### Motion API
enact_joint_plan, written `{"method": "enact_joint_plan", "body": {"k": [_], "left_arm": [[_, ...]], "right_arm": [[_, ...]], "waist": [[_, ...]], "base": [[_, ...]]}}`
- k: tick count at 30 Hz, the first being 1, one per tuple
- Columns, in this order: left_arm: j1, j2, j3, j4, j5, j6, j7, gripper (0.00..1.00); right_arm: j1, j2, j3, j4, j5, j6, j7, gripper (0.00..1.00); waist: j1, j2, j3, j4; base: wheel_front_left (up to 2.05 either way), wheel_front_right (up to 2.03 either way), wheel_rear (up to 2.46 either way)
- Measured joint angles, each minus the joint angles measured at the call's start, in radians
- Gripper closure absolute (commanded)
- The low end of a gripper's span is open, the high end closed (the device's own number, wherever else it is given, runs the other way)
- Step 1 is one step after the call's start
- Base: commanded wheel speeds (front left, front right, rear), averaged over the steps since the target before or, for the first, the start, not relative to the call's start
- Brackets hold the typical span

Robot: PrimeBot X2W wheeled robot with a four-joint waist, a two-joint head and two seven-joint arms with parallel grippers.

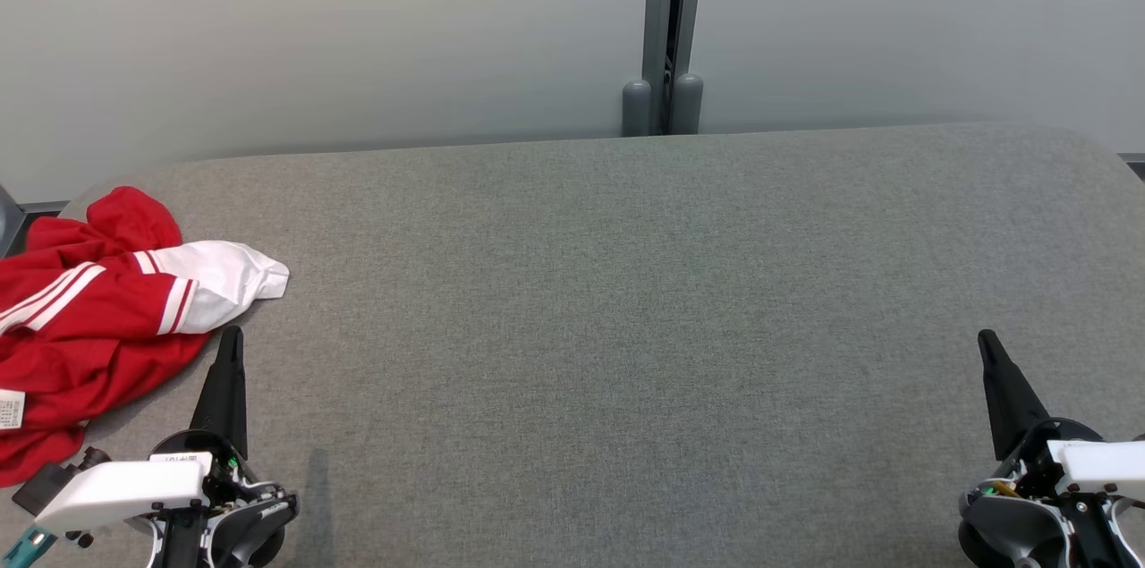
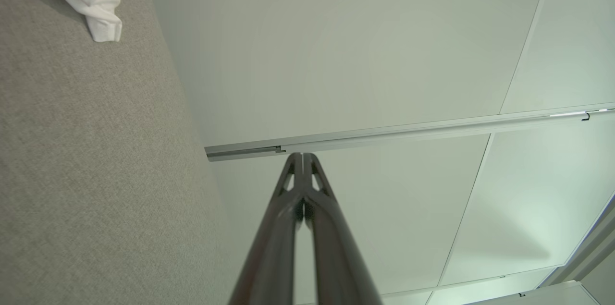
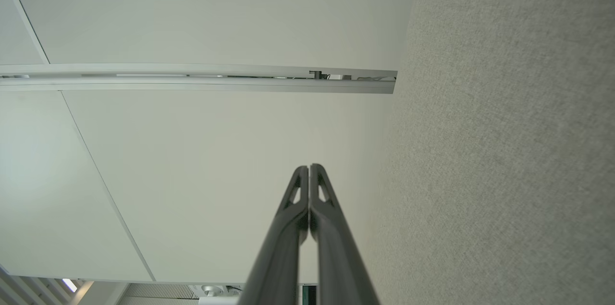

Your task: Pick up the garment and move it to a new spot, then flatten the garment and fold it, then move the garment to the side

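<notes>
Over the table [image 1: 626,282], left end effector [image 1: 233,334] and right end effector [image 1: 987,337] are closed, empty.

Open table [image 1: 626,282] beside crumpled garment [image 1: 89,326]

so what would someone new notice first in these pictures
The crumpled red garment with white stripes and a white sleeve, heaped at the left edge of the grey fabric table, stands out first. Next come the dark pointed tools at the near corners, both shut: left tool close beside the garment, right tool far from it.
</notes>
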State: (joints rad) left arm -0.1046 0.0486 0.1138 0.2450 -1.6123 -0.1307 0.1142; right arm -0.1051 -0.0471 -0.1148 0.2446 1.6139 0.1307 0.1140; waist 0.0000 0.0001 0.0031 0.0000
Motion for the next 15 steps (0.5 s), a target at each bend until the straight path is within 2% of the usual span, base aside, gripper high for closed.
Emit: {"method": "enact_joint_plan", "body": {"k": [15], "left_arm": [[0.000, 0.000, 0.000, 0.000, 0.000, 0.000, 0.000, 1.00]], "right_arm": [[0.000, 0.000, 0.000, 0.000, 0.000, 0.000, 0.000, 1.00]], "waist": [[0.0000, 0.0000, 0.000, 0.000]], "base": [[0.00, 0.00, 0.00]]}}
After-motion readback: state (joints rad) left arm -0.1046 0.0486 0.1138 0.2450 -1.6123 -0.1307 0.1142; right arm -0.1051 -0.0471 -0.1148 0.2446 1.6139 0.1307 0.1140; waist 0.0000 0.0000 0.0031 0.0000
